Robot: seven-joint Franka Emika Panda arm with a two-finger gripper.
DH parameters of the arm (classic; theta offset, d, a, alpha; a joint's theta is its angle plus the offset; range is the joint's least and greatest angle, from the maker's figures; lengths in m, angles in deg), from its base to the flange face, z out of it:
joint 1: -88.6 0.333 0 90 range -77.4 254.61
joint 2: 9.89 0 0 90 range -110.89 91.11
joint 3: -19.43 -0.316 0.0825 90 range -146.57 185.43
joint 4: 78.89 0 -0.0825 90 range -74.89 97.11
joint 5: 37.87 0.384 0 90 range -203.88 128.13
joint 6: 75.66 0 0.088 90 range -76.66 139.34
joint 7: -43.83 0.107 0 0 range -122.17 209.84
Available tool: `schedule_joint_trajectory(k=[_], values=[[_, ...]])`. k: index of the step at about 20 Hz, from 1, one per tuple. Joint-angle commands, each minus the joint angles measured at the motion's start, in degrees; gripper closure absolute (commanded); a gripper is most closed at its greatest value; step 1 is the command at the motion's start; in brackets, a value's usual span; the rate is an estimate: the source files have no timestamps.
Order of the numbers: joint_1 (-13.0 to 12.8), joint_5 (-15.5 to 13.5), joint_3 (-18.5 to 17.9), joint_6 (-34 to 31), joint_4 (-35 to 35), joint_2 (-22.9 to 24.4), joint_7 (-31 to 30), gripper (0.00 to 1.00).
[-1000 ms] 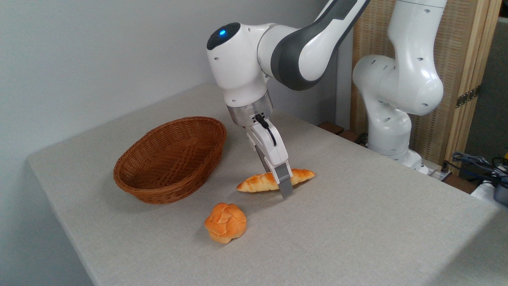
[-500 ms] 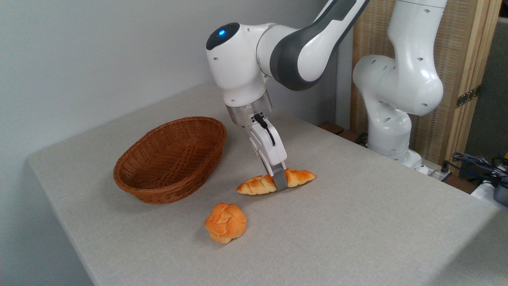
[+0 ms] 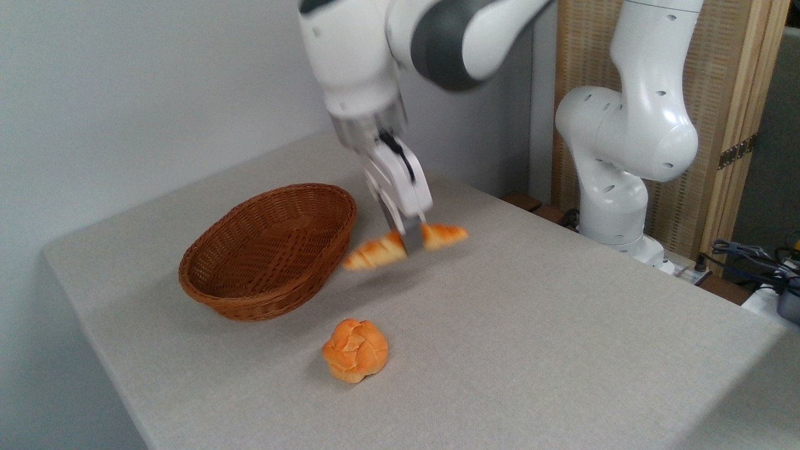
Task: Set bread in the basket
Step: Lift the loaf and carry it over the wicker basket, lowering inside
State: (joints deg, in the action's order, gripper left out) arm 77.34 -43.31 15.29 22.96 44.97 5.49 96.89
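Your gripper [image 3: 412,240] is clamped on the braided, pointed bread [image 3: 380,250], blurred, above the cloth-covered table [image 3: 531,325], just beside the oval woven wicker basket [image 3: 265,284]; round knotted bun [image 3: 355,350] near the front edge.

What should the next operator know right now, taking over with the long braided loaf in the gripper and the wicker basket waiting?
Gripper: shut on the long, pointed, golden-brown braided loaf, gripped near its middle; picture is motion-blurred.
Loaf: lifted clear of the grey table, hanging level just right of the oval reddish-brown woven wicker basket, not yet over it.
Basket: empty, standing on the table's left part.
Small round knotted orange bun: on the table nearer the camera, untouched; not part of the job.
Done: grasp and lift.
Left: carry the loaf over the basket, lower, release.
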Motion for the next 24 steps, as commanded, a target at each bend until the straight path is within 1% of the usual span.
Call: schedule_joint_trajectory(k=[1,2,3,4,5,6,7,8,9,10,11,12,13,14,21,24], values=[[-0.3,-7.3,0.3,-4.1,-12.8,-8.9,-4.0,0.95],[-0.3,-10.5,0.7,-3.8,-14.5,-10.8,-6.0,0.94],[-0.3,-12.1,1.0,-3.5,-15.1,-11.8,-7.0,0.94],[-0.3,-14.1,2.0,-1.4,-16.4,-13.3,-9.2,0.93],[-0.3,-14.6,2.6,0.1,-16.7,-13.9,-10.2,0.92],[-0.3,-15.0,3.7,3.4,-16.6,-14.7,-11.9,0.85],[-0.3,-15.2,4.9,6.0,-16.5,-15.6,-13.4,0.75],[-0.3,-15.2,5.6,7.1,-16.5,-16.1,-14.1,0.70],[-0.3,-15.4,6.9,9.4,-16.5,-17.2,-15.3,0.58],[-0.4,-15.6,7.3,10.6,-16.4,-17.8,-15.7,0.45],[-0.4,-15.6,7.9,12.6,-16.2,-18.8,-16.1,0.19],[-0.6,-15.6,8.7,14.2,-16.2,-19.4,-16.5,0.12],[-0.6,-15.4,9.1,14.6,-16.1,-19.6,-16.7,0.07],[-0.6,-15.0,9.2,14.7,-15.7,-19.6,-16.7,0.00],[-0.7,-15.1,9.3,16.6,-15.4,-20.1,-16.5,0.00],[-1.3,-14.7,9.3,16.7,-15.4,-20.3,-16.3,0.00]])
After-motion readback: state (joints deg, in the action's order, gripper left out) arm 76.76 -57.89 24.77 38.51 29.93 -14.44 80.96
